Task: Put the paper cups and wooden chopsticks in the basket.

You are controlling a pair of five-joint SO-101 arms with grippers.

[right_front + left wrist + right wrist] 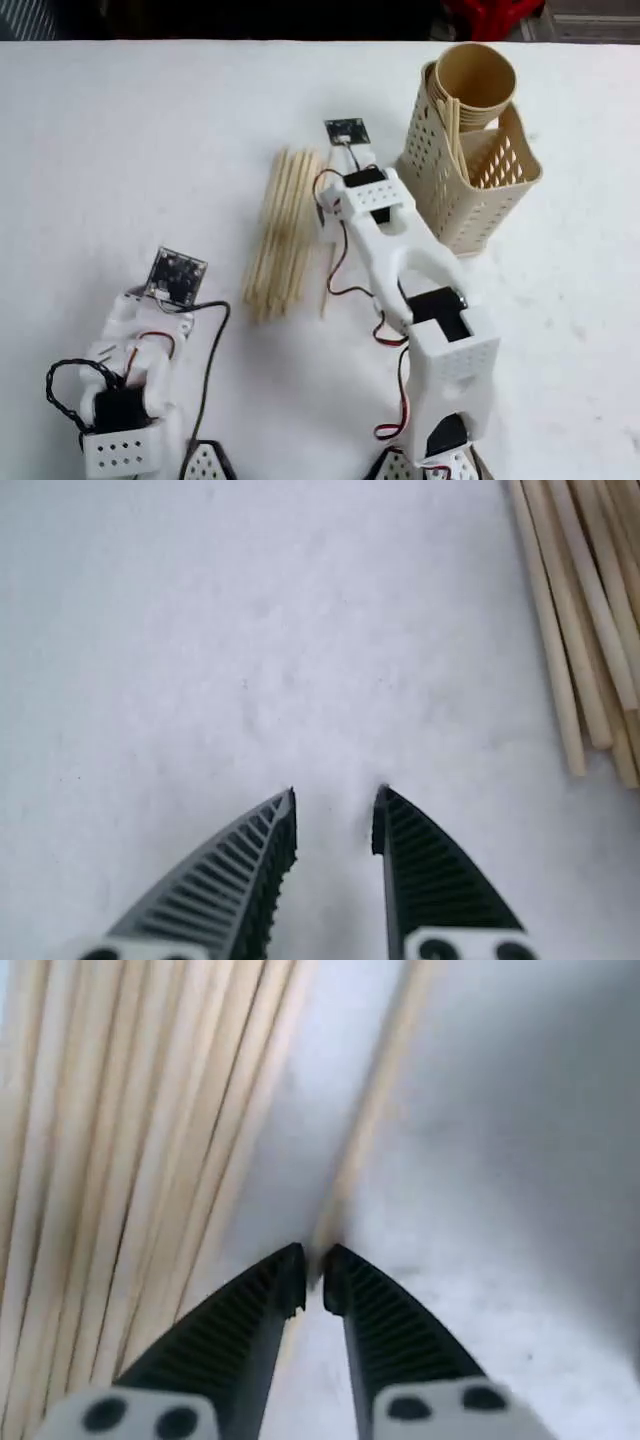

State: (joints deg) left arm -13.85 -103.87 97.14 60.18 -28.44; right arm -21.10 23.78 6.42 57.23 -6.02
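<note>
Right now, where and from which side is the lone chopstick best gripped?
Across its thin shaft, from above, as the right pincer pinches the lone chopstick now. It lies flat, with a gap from the pile leaving room for a finger.

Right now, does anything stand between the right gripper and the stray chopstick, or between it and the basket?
Nothing visible. The right gripper is shut on the stray chopstick, beside the pile. Toward the basket there is just table and the right arm itself. Paper cups already sit inside.
</note>
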